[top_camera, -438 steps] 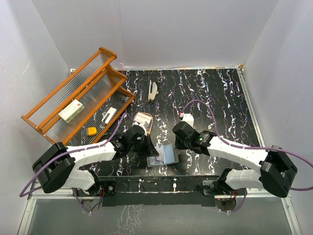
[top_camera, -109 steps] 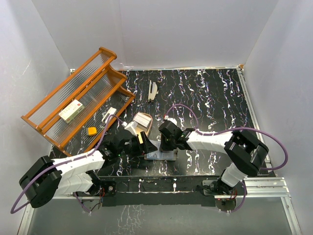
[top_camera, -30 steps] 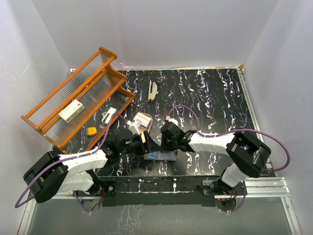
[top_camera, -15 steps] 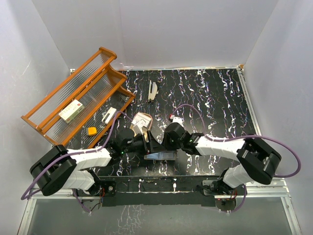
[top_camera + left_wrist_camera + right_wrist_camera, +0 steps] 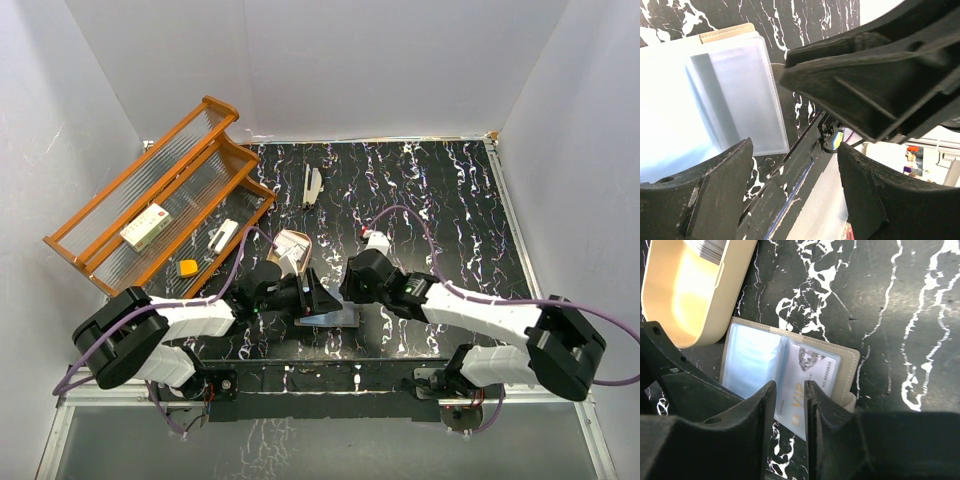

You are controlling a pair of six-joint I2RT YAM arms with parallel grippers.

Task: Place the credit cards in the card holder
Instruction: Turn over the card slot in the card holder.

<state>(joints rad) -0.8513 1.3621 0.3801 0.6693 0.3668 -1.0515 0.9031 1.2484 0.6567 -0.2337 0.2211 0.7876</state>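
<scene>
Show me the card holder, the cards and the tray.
card holder (image 5: 754, 360), right wrist view, left clear sleeve.
cards (image 5: 710, 250), right wrist view, striped stack edge.
tray (image 5: 685, 300), right wrist view, bare inner floor.

Shiny film, dull cover, polished dark top

The card holder (image 5: 790, 360) has a pale, matt, leather-like cover, and its sleeves (image 5: 750, 362) are clear, glossy plastic film that catches glare. The table (image 5: 900, 305) is smooth and shiny, black with white marble-like veins. The tray (image 5: 680, 300) is smooth tan plastic with a soft sheen. The fingers (image 5: 715, 200) of the left gripper (image 5: 794, 160) are grainy, matt black plastic.
</scene>
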